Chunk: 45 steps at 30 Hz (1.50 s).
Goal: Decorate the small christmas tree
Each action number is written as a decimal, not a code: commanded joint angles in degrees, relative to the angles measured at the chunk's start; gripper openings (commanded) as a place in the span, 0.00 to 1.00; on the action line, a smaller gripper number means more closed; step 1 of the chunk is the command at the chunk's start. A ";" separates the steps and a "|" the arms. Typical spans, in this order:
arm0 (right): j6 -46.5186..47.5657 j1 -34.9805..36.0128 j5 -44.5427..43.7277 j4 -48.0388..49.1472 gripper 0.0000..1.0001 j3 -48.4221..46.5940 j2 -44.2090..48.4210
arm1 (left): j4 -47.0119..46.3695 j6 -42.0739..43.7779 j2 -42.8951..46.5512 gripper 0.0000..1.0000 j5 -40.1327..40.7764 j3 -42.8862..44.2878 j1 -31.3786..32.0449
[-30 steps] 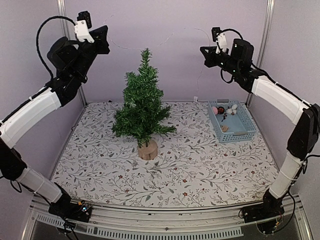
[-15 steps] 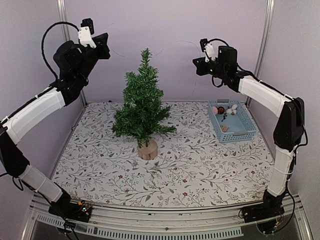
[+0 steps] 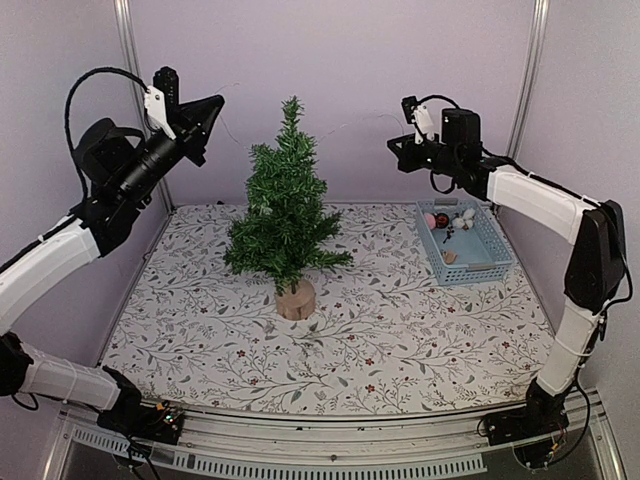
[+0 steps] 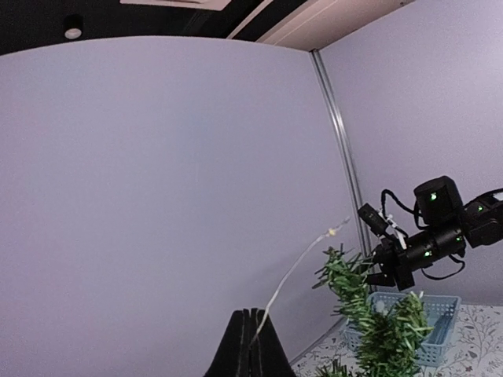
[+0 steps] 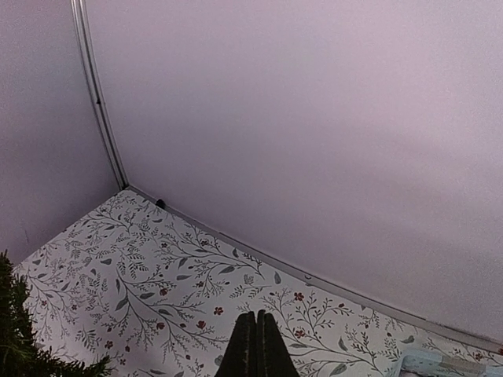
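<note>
We see the floral table (image 3: 400, 340) with the small christmas tree (image 3: 285, 215) upright left of centre, well apart from the blue basket (image 3: 490, 262) at the right rear. The left gripper (image 4: 253, 314) is pinched onto a thin light wire (image 4: 295, 267). The right gripper (image 5: 256, 316) is closed too, but we cannot tell whether it holds anything.

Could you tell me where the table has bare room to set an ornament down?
The front strip of tablecloth, from the near edge to the small christmas tree, is free; so is the stretch between tree and blue basket. Ornaments crowd the basket's far end.
</note>
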<state>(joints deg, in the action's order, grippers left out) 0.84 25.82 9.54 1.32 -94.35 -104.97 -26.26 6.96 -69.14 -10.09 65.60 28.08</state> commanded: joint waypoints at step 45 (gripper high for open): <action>1.64 3.93 5.46 -0.18 0.00 8.12 8.46 | 33.76 39.28 -4.87 0.00 18.80 -0.65 23.17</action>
<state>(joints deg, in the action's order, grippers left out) 2.35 29.26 14.13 0.84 -86.89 -98.41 5.21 45.89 -73.17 8.03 63.05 50.37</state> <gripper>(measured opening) 0.009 0.005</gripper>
